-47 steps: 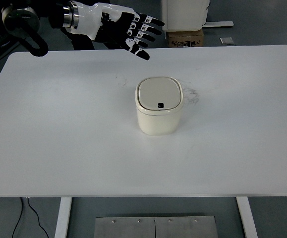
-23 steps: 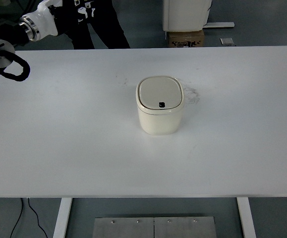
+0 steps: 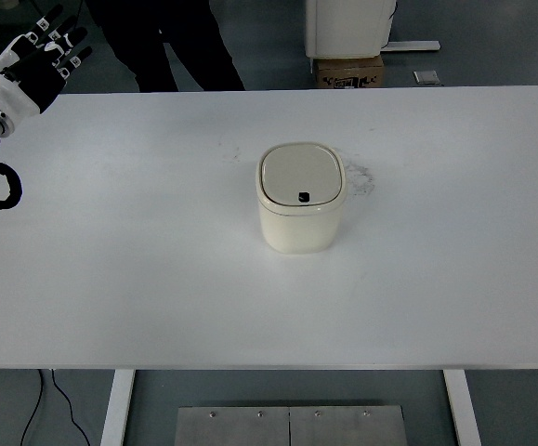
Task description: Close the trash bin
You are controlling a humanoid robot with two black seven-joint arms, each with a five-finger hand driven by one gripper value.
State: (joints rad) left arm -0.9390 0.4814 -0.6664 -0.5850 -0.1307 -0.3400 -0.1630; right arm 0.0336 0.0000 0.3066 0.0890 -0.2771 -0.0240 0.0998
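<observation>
cream rounded-square trash bin (image 3: 299,198), lid flush

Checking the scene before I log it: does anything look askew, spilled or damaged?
Nothing serious. The bin stands upright mid-table with its lid flat and closed. The only blemish is faint grey scuffing on the table just right of the bin. The left hand is open at the far left corner.

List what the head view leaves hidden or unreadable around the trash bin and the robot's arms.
- Right arm: out of frame in the head view.
- Left hand: fingers spread, empty; its arm is cut off by the left edge.
- Trash bin: lid lies flat; latch engagement not visible, the dark mark too small to read.
- Person: only legs, cut off by the top edge.
</observation>
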